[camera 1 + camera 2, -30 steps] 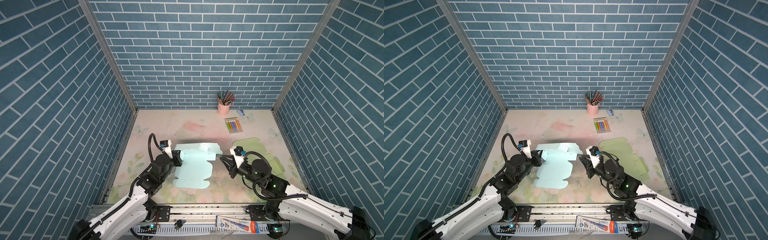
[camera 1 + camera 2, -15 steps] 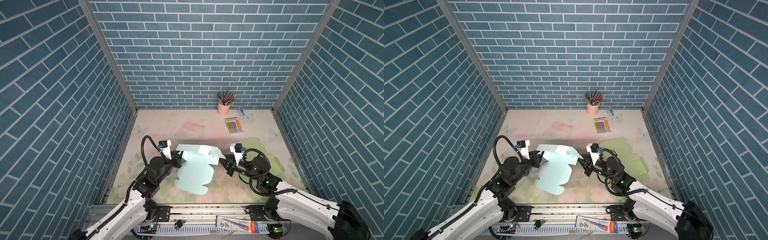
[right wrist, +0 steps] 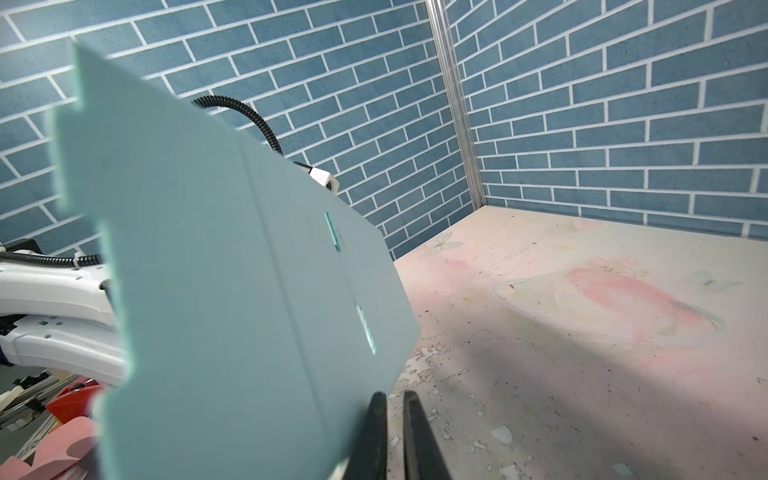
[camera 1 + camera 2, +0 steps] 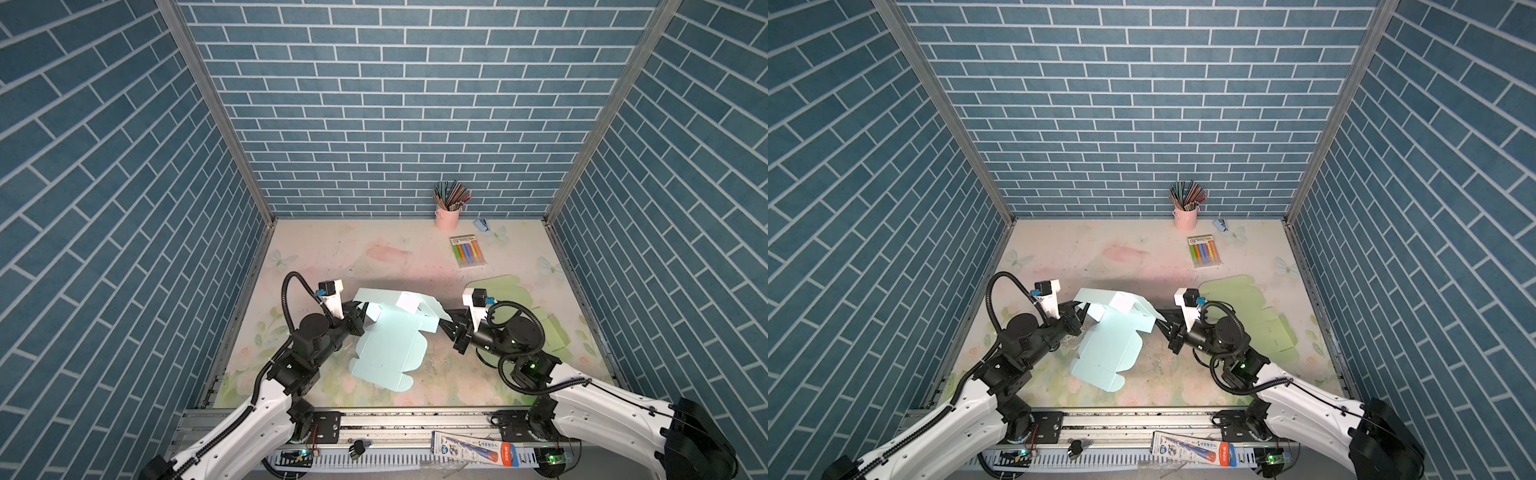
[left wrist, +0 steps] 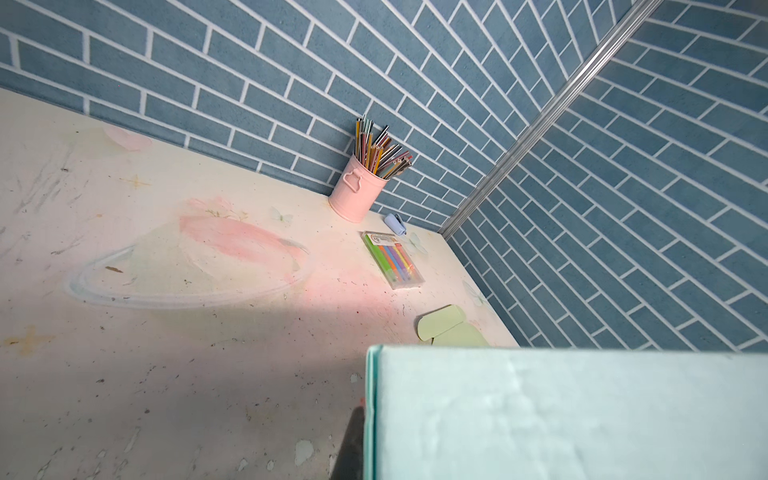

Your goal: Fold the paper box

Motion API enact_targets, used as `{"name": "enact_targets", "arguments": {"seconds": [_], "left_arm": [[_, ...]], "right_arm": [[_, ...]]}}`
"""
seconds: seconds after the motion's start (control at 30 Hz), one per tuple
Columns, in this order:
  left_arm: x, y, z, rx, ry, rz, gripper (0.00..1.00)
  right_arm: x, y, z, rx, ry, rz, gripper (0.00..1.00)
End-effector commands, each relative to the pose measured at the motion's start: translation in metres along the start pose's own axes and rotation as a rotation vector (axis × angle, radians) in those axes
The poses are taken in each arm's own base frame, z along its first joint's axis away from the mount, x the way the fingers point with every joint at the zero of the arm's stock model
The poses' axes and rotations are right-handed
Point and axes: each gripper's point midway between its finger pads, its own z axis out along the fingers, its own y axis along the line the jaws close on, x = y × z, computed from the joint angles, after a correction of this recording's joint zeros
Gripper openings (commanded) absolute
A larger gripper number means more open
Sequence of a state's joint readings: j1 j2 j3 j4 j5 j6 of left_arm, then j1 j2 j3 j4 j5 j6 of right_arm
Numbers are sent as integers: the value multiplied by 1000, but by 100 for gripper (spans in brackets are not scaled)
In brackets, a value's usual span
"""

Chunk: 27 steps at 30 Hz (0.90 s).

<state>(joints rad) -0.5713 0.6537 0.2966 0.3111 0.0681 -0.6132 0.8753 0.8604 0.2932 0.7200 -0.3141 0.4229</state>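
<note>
The paper box [image 4: 388, 349] lies mid-table [image 4: 374, 249] towards the front edge. Its long axis runs front to back, the far end lifted between the arms and the near end resting on the surface. The left claw [image 4: 360, 313] pinches the raised panel's left edge. The right claw [image 4: 448, 326] is nearly pressed together, with the sheet against one finger [image 3: 376, 432] and nothing visible in the gap. The table is bare between the box and the marker pack, and a green blank [image 4: 498, 289] lies by the right edge.

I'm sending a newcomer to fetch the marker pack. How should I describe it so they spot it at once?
At the back wall stands a pink cup of pencils. On the table just in front of it lies the marker pack. It alone is a flat clear packet showing a row of bright coloured pens.
</note>
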Motion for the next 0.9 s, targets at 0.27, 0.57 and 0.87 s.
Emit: {"name": "enact_targets", "arguments": {"seconds": [0.27, 0.57, 0.87], "left_arm": [[-11, 3, -2, -5, -53, -43, 0], [-1, 10, -1, -22, -36, -47, 0], [5, 13, 2, -24, -21, -45, 0]], "right_arm": [[-17, 19, -1, -85, -51, -6, 11], [-25, 42, 12, -186, -60, -12, 10], [-7, 17, 34, -85, -1, 54, 9]]}}
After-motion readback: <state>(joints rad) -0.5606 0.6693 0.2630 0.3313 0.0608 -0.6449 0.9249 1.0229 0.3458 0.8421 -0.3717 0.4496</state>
